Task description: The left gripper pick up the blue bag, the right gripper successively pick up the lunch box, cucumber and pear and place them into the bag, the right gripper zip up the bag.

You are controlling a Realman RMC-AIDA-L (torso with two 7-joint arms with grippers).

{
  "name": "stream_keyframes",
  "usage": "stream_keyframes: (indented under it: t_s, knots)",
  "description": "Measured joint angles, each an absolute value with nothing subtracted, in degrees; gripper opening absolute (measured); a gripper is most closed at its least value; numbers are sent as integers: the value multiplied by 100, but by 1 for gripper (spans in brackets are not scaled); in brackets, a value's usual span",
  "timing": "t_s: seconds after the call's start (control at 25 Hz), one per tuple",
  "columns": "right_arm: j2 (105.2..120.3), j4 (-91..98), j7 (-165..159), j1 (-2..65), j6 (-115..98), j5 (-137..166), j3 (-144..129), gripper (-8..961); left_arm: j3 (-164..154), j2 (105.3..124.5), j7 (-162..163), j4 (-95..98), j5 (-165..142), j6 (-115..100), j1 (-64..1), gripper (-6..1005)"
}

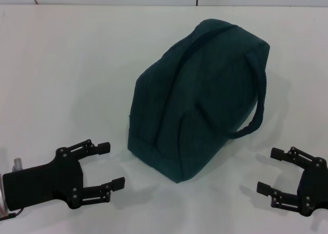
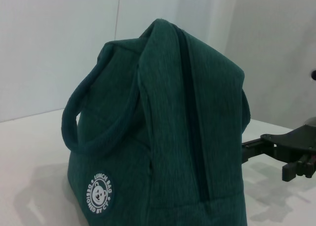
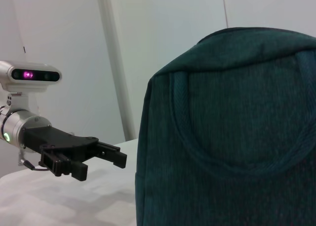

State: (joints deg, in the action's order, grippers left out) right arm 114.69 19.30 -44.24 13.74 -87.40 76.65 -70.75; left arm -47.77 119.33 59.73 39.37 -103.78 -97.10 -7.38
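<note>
The dark blue-green bag [image 1: 200,96] stands upright in the middle of the white table [image 1: 66,80]. Its zip [image 2: 190,112] runs along the top and looks closed, and a handle [image 1: 259,108] hangs on its right side. My left gripper [image 1: 113,165] is open and empty at the front left, a little apart from the bag. My right gripper [image 1: 269,170] is open and empty at the front right, also apart from it. The bag fills about half of the left wrist view [image 2: 163,137] and of the right wrist view [image 3: 232,137]. The lunch box, cucumber and pear are out of view.
A white wall rises behind the table's far edge [image 1: 164,5]. The right gripper [image 2: 276,152] shows past the bag in the left wrist view. The left gripper [image 3: 106,159] shows beside the bag in the right wrist view.
</note>
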Motion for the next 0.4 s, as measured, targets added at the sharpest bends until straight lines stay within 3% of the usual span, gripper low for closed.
stream_keyframes:
  t_s: [0.4]
  knots:
    - [11469, 1925, -4418, 1376, -8789, 7656, -7075, 855, -4760, 11938, 5951, 3937, -10366, -9751, -745, 860]
